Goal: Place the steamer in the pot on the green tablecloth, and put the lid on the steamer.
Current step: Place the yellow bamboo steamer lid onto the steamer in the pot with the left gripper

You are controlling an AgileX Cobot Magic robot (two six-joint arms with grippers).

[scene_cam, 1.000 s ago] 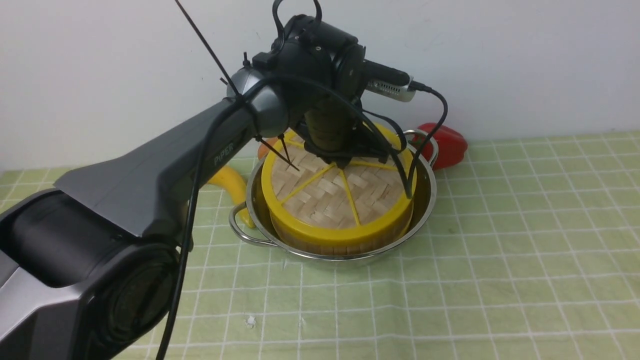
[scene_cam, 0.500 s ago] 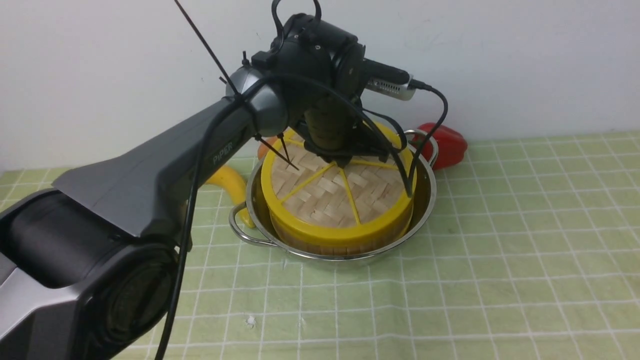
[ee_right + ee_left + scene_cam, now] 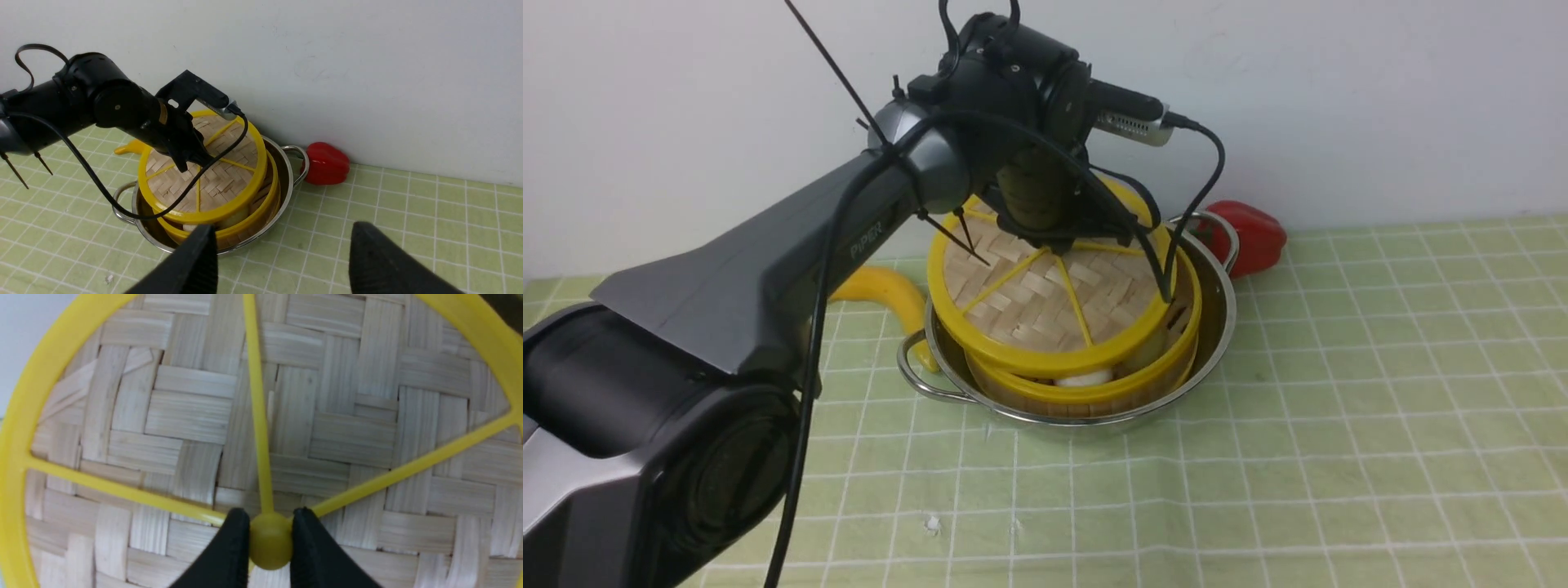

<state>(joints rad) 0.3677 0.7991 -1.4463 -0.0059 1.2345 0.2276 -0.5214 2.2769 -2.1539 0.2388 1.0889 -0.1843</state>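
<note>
left gripper [image 3: 270,524]: clamped on lid [image 3: 1045,298] at its centre
lid: held tilted just above steamer [image 3: 1094,396], gap seen
steamer: seated in pot [image 3: 1215,318] on green tablecloth [image 3: 1339,408]
right gripper [image 3: 282,230]: fingers apart, nothing held

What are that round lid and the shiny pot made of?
The lid looks like woven bamboo strips, pale and matte with visible grain, framed by a smooth yellow rim and spokes, probably plastic. The pot appears to be polished stainless steel: silvery, mirror-like reflections.
</note>
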